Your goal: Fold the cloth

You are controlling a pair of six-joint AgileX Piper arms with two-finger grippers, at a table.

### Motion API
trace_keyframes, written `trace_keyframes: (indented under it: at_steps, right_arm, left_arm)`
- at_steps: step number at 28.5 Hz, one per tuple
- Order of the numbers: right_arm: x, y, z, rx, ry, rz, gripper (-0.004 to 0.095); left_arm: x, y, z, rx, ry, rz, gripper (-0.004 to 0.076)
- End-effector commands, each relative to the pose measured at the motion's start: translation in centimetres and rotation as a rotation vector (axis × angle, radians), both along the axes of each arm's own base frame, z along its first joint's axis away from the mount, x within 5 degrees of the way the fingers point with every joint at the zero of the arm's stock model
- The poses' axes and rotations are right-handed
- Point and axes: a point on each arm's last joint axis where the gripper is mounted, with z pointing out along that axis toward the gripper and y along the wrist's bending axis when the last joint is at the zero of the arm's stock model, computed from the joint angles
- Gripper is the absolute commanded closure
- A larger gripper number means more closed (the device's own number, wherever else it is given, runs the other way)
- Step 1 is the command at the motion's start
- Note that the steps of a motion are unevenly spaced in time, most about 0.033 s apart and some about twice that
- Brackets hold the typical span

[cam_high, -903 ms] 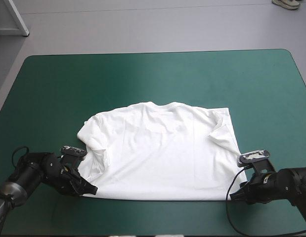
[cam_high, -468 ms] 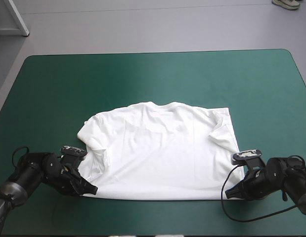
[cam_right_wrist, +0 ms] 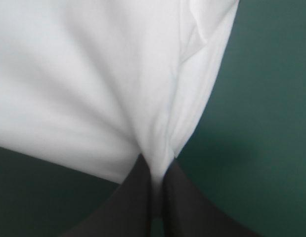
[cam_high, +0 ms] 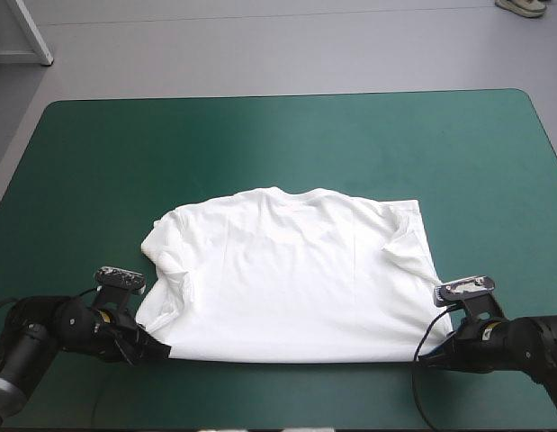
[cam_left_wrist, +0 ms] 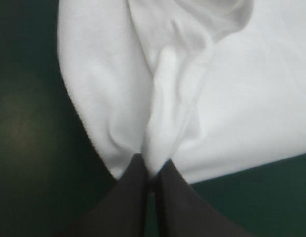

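Here: left gripper nipped tight on T-shirt, fold of hem corner between black fingers. Right gripper likewise clamped on opposite hem corner. T-shirt spread flat on teal-green table, hem toward table's near edge, collar toward far edge.

T-shirt flat on table, toward near edge; left claw at near-left corner, right claw at near-right.
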Motion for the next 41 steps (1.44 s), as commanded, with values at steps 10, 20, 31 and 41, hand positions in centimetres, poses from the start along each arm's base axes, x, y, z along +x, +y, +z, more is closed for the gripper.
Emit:
trace_keyframes:
  at_steps: [10, 20, 31, 41]
  right_arm:
    - [-3.2, -0.5, 2.6, 0.022, -0.149, 0.005, 0.0908]
    - [-0.1, -0.4, 8.6, 0.049, -0.479, -0.027, 0.0908]
    - [9.5, 0.9, 9.3, 0.005, -0.514, -0.014, 0.0908]
    - [18.5, 2.3, 8.3, -0.029, -0.507, 0.023, 0.0908]
  left_arm:
    - [-4.4, 0.5, 3.6, -0.052, -0.147, 0.023, 0.0705]
    - [-1.7, 0.3, 6.6, -0.117, -0.441, 0.101, 0.0705]
    - [7.2, -0.5, 9.7, -0.077, -0.598, 0.111, 0.0705]
    - [16.7, -1.5, 5.7, -0.017, -0.579, 0.112, 0.0705]
